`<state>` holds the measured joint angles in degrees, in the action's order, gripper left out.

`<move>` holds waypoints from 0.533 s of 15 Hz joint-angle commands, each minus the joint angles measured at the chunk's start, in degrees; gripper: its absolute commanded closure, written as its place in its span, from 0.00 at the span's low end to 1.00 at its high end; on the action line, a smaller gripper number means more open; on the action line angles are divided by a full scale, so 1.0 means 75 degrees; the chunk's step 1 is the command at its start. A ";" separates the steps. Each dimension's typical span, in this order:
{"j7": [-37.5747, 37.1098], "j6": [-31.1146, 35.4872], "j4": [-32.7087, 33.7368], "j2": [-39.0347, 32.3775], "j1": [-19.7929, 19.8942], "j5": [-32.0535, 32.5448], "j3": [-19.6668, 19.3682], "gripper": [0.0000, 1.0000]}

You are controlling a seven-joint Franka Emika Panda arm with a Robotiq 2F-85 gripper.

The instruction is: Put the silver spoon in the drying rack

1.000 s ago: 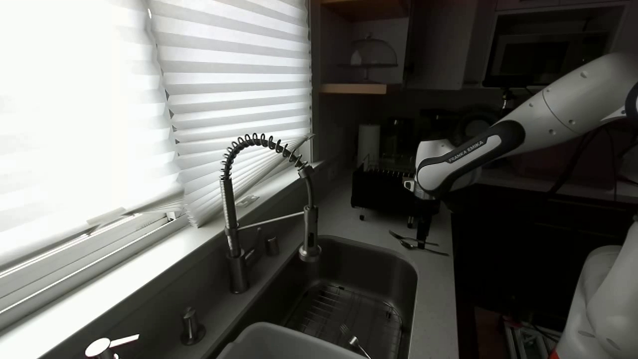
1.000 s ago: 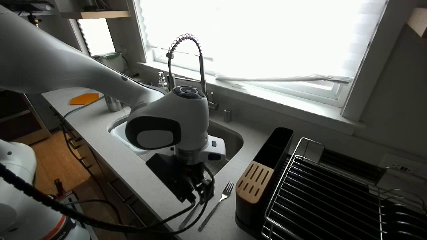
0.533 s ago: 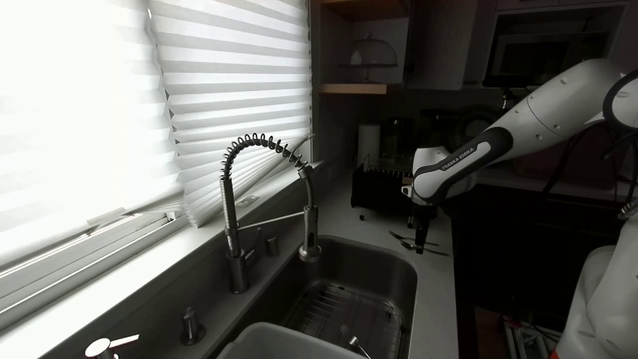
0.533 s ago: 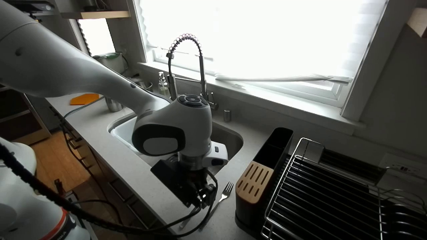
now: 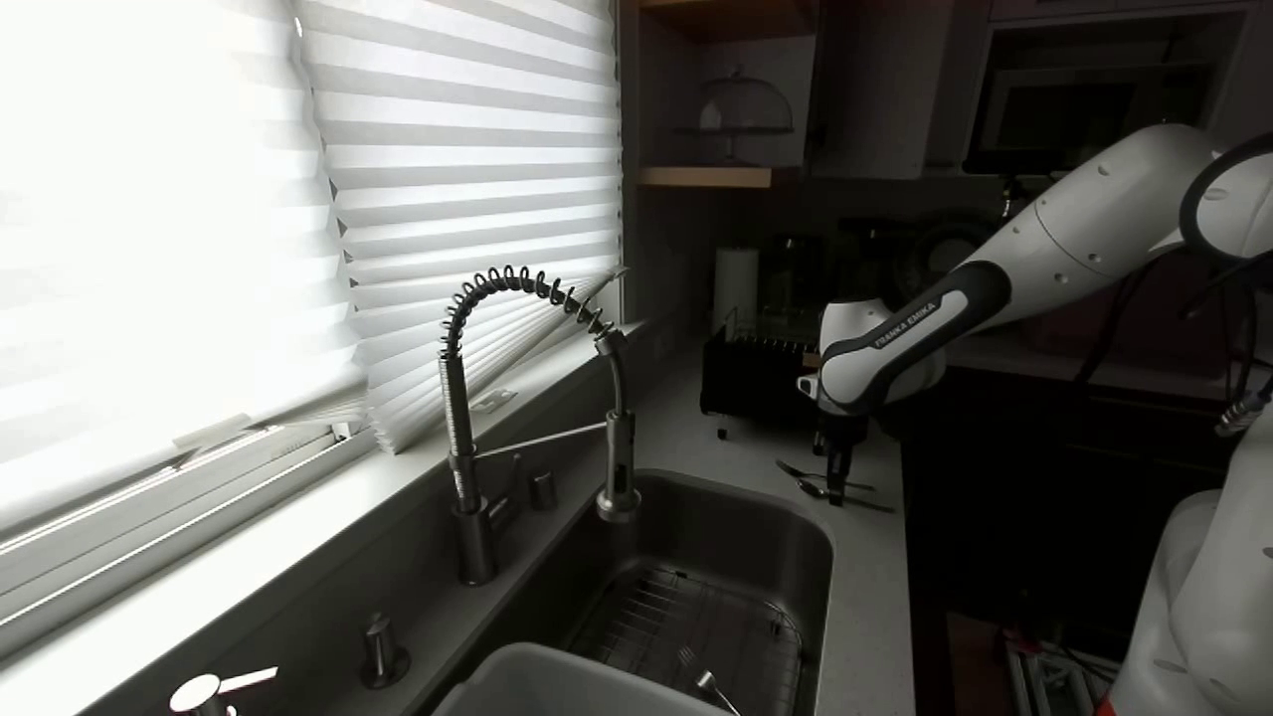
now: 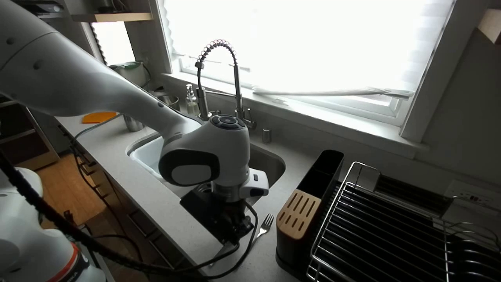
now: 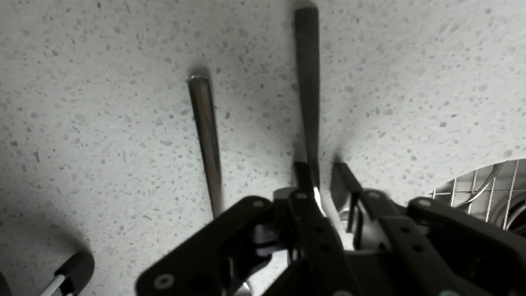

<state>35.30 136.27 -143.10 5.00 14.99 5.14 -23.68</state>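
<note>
We've got a pale speckled worktop (image 7: 263,102) below the claw (image 7: 320,166), with the white arm (image 5: 1104,229) hanging over it, its end pointing down. The steel sink (image 5: 731,522) is near the claw, and in the wrist view we catch a corner of it off to the claw's right. On roughly the opposite side of the claw sits the drying rack (image 5: 756,388), that dark boxy thing with the chrome wires. The springy faucet (image 5: 455,418) is well apart from the claw, across the sink. We also spot a black caddy (image 6: 287,246) with a slotted wooden insert (image 6: 298,213) at the rack's edge closest to the claw. As for the claw, its two fingers are part-way spread with a visible gap. A fork (image 6: 264,229) lies between claw and caddy, to the left of the fingers in the wrist view. Then the silver spoon (image 7: 309,74): it's on the worktop, handle running between the fingers and hugging the left one in that view, though we can't tell if they touch. In an exterior view we see its bowl peeking out beside the fingertips.
</note>
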 commanded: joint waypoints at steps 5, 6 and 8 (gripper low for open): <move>0.0151 0.0151 0.0058 -0.0155 0.0157 -0.0106 0.0144 0.98; 0.0061 0.0111 0.0068 -0.0087 0.0163 -0.0049 0.0161 0.98; -0.0025 -0.0037 0.0106 0.0094 0.0166 0.0016 0.0200 0.98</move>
<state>35.28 136.39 -142.70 4.81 15.05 5.14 -23.26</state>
